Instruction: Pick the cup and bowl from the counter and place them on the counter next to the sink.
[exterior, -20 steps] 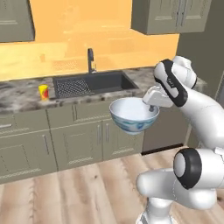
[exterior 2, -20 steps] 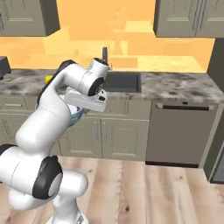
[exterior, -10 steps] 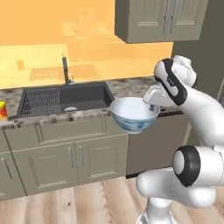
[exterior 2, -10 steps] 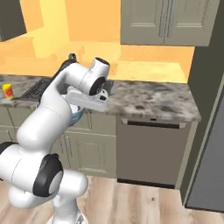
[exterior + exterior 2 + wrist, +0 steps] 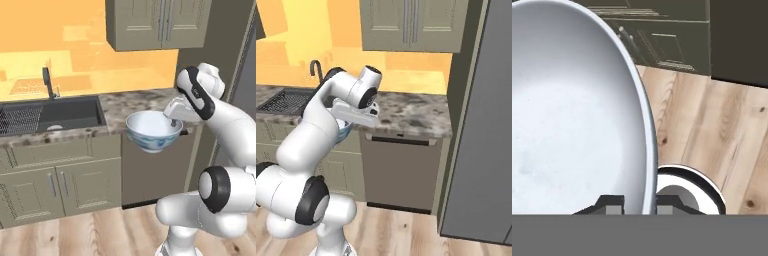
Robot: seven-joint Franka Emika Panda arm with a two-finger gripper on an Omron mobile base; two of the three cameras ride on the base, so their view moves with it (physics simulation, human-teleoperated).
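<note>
Our claw [image 5: 639,202] is clamped on the rim of the round white bowl with the glossy pale blue outside [image 5: 151,129], one finger inside the wall and one outside, carrying it in the air.

Over the last second the whole scene has slid across both base views, so we read it as the base driving along the cabinets, not the things moving: the dark grey recessed sink [image 5: 60,114] has gone from ahead of the bowl to its left, and the bowl hangs in front of the grey-brown speckled granite counter [image 5: 135,101] just right of that sink. We judge we are nearing a spot to set it down. The small yellow cup has dropped out of frame past the sink. The fingertips are cut off at the bottom of the hand view, and the arm covers most of the bowl in the right base view.
</note>
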